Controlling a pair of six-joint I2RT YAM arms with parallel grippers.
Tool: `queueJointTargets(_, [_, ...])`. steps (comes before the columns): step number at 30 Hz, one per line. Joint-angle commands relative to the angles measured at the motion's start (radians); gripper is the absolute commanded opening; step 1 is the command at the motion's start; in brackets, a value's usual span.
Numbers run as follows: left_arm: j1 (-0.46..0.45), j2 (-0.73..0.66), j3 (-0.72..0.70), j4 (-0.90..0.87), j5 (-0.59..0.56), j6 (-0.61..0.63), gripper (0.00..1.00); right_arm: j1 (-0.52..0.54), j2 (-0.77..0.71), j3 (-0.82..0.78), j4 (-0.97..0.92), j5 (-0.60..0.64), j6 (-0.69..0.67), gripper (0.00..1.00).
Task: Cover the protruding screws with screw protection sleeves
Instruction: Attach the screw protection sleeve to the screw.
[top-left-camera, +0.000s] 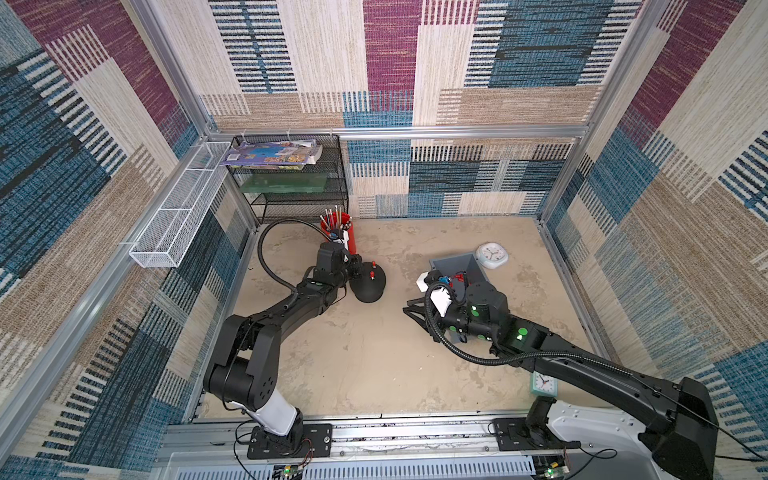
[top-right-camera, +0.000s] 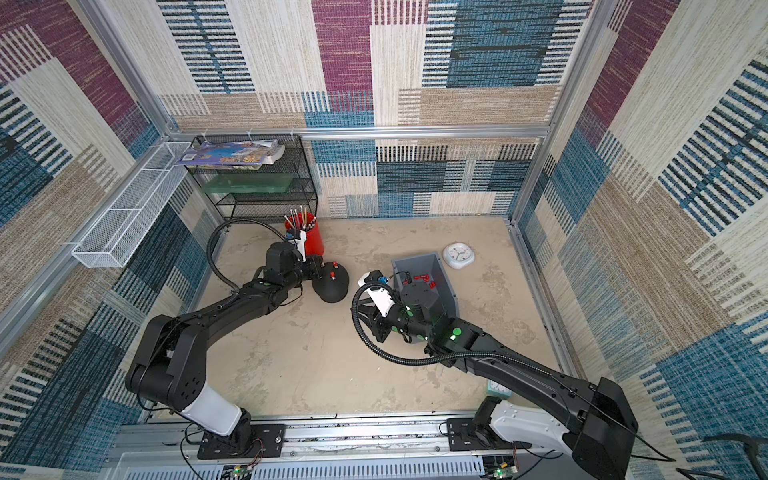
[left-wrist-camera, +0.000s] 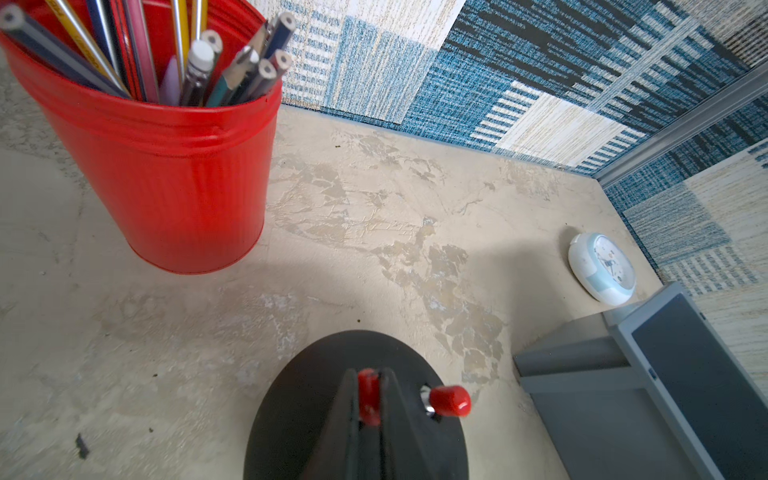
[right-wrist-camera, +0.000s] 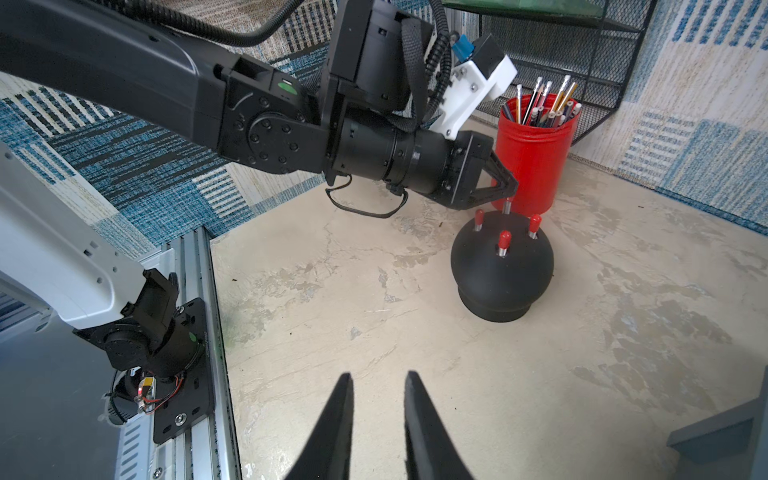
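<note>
The black dome base (right-wrist-camera: 503, 270) stands on the table near the red cup. Three of its protruding screws wear red screw protection sleeves (right-wrist-camera: 505, 239). The fourth screw (right-wrist-camera: 507, 205) is bare, and it sits just under the tips of my left gripper (right-wrist-camera: 513, 187). In the left wrist view my left gripper (left-wrist-camera: 370, 374) is shut on a red sleeve (left-wrist-camera: 369, 395) above the dome (left-wrist-camera: 303, 395), beside a capped screw (left-wrist-camera: 451, 401). My right gripper (right-wrist-camera: 378, 378) hangs open and empty over bare table, to the right of the dome (top-left-camera: 368, 286). More loose sleeves (top-right-camera: 419, 276) lie in the grey bin (top-right-camera: 415, 257).
A red cup of pencils (top-left-camera: 340, 232) stands right behind the dome. A black mesh shelf (top-left-camera: 291, 178) fills the back left corner. A white round clock (top-left-camera: 492, 255) lies behind the grey bin, and a teal clock (top-left-camera: 544, 384) sits under my right arm.
</note>
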Motion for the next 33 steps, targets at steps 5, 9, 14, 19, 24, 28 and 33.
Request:
queueJointTargets(5, [-0.018, 0.002, -0.008, -0.019, -0.031, 0.064, 0.11, 0.002, 0.004, 0.009, 0.0, 0.011, -0.002, 0.25])
queueJointTargets(9, [-0.028, -0.005, -0.021, -0.019, -0.065, 0.081, 0.12, 0.002, 0.009, 0.011, 0.0, 0.011, -0.003, 0.25])
queueJointTargets(14, [-0.032, -0.007, -0.03, -0.019, -0.09, 0.09, 0.13, 0.001, 0.008, 0.007, 0.004, 0.013, -0.002, 0.25])
queueJointTargets(19, [-0.035, -0.008, -0.042, -0.011, -0.112, 0.114, 0.13, 0.002, 0.01, 0.008, 0.006, 0.01, -0.001, 0.25])
queueJointTargets(24, [-0.035, -0.013, -0.031, -0.019, -0.112, 0.101, 0.21, 0.002, 0.007, 0.008, 0.005, 0.015, -0.001, 0.25])
queueJointTargets(28, [-0.036, -0.064, -0.019, -0.028, -0.129, 0.074, 0.41, 0.001, 0.005, 0.028, 0.004, 0.036, 0.02, 0.32])
queueJointTargets(33, [-0.034, -0.177, -0.012, -0.054, -0.192, 0.086, 0.86, -0.012, 0.02, 0.121, -0.056, 0.178, 0.096, 0.5])
